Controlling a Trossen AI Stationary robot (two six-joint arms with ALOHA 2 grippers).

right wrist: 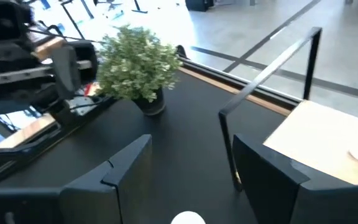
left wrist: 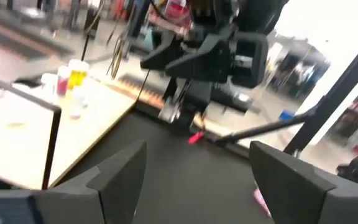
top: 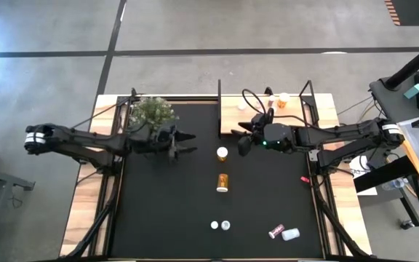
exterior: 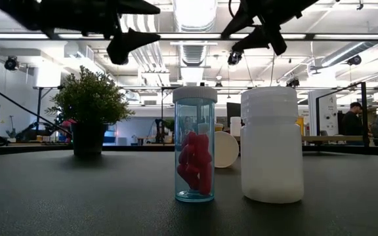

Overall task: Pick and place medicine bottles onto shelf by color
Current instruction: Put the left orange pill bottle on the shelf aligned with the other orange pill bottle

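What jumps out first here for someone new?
Two dark arms reach inward over the black table, the left end effector beside the potted plant and the right end effector at the wooden shelf; both are open and empty. Small medicine bottles lie scattered down the mat's middle, and a few already stand on the shelf.

The table (top: 158, 211) is showing a matt black top with pale wood along its edges. The shelf (top: 231, 116) is looking like light, smooth wood in a thin black metal frame. A clear bottle (exterior: 195, 145) is gleaming like glossy plastic, a white bottle (exterior: 272, 145) beside it is looking frosted and dull. The grippers' fingers (right wrist: 114, 180) are appearing as matt dark plastic.
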